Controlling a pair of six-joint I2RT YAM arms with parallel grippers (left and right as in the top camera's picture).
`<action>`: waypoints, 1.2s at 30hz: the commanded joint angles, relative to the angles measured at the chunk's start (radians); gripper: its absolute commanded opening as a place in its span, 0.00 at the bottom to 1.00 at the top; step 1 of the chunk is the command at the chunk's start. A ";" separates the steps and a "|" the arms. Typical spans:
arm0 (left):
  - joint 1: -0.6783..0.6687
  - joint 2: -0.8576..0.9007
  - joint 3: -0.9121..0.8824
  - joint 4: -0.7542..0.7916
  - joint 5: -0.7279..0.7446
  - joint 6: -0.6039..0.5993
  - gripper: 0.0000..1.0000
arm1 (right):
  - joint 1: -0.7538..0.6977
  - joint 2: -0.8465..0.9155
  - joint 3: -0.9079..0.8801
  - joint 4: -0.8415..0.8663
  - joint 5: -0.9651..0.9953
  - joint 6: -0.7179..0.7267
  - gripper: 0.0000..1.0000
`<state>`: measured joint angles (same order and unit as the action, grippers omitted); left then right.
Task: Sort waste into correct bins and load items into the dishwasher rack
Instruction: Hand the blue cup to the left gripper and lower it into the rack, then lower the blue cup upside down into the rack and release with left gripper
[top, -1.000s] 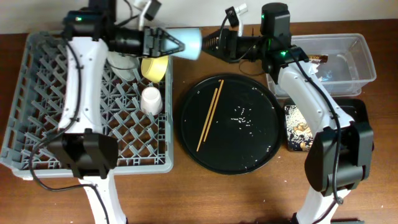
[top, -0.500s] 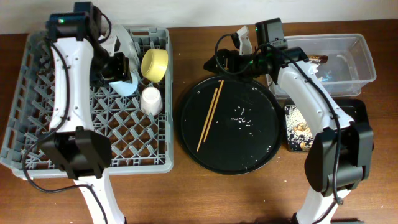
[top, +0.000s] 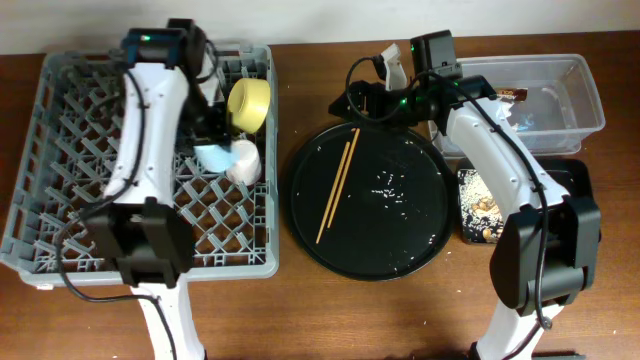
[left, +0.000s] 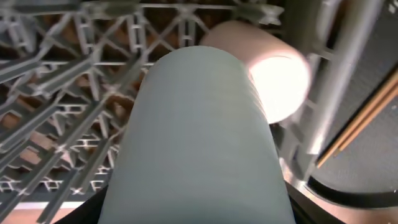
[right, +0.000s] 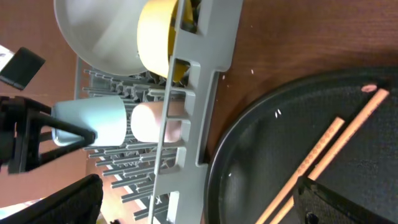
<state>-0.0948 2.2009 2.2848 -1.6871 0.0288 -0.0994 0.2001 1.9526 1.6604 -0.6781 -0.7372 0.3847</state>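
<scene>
My left gripper (top: 208, 140) is shut on the blue cup (top: 213, 156) and holds it low in the grey dishwasher rack (top: 60, 150), right beside the pink cup (top: 243, 160). The blue cup (left: 199, 137) fills the left wrist view, with the pink cup (left: 267, 68) behind it. The yellow bowl (top: 249, 102) and the pale plate (right: 99, 31) stand at the rack's far edge. Two chopsticks (top: 338, 185) lie on the round black tray (top: 420, 250). My right gripper (top: 360, 100) is open and empty above the tray's far rim, near the chopsticks' (right: 323, 155) upper ends.
White rice grains (top: 390, 185) lie on the round tray. A clear tub (top: 590, 100) at the far right holds a brown wrapper (top: 515, 95). A shallow black tray (top: 575, 175) beside it holds food scraps (top: 480, 205). The rack's side wall (right: 193, 93) runs next to the round tray.
My left arm has carried the blue cup from above the rack's far right corner down into the rack, ending beside the pink cup. The right gripper has shifted slightly and stays open.
</scene>
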 joint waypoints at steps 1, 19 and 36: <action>-0.103 -0.072 -0.010 -0.002 -0.004 -0.014 0.59 | 0.006 -0.026 0.007 -0.013 0.016 -0.015 0.98; -0.200 -0.189 -0.437 0.051 -0.085 -0.179 0.58 | 0.006 -0.026 0.007 -0.050 0.017 -0.037 0.98; -0.197 -0.200 -0.255 0.142 -0.070 -0.188 0.80 | 0.006 -0.026 0.007 -0.119 0.072 -0.041 0.97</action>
<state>-0.2916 2.0289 1.8870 -1.5410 -0.0414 -0.2813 0.2001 1.9530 1.6604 -0.7616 -0.7227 0.3592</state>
